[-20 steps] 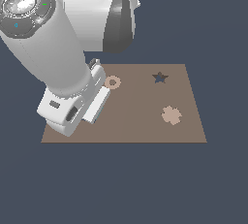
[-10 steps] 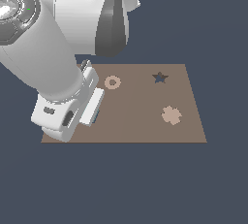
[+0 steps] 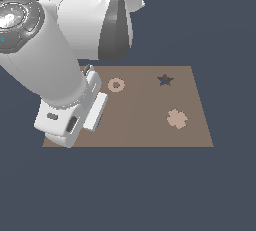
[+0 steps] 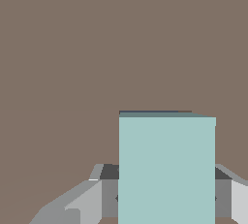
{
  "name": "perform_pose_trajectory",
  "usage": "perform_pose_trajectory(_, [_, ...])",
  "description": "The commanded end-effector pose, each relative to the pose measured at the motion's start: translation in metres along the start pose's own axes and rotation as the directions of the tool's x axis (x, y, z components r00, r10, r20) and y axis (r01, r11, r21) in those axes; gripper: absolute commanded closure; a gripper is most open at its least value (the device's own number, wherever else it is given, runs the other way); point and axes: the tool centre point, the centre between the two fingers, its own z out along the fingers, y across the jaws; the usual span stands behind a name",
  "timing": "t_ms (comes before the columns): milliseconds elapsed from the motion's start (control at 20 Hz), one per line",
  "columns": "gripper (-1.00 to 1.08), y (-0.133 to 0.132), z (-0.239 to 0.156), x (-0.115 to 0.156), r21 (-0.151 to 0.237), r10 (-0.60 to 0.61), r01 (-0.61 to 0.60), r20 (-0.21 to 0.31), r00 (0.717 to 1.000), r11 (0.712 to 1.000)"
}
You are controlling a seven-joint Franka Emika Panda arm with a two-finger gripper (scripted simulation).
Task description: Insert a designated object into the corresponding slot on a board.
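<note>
The object [image 4: 166, 169] sits between the gripper [image 4: 166, 196] fingers, long axis pointing away over the board [image 4: 72, 48]

Wrist view: the light teal block [image 4: 166, 169] fills the near part of the frame, clamped between the grey fingers [image 4: 104, 196] of the pincer [image 4: 166, 196], one on each side. Brown board [image 4: 97, 48] spreads behind it. A thin dark strip [image 4: 155, 112] shows right along the block's far edge.
</note>
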Motion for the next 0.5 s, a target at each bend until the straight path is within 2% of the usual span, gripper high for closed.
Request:
perform_pose_trajectory(0, [1.08, 0.0003, 0.0027, 0.0001, -0.001, -0.001, 0.001, 0.000, 1.000, 1.000])
perform_pose_trajectory(50, [-0.92, 0.0003, 0.0027, 0.0001, -0.001, -0.001, 0.001, 0.000, 1.000, 1.000])
perform_pose_trajectory(450, [-0.92, 0.0003, 0.0027, 0.0001, -0.001, -0.001, 0.001, 0.000, 1.000, 1.000])
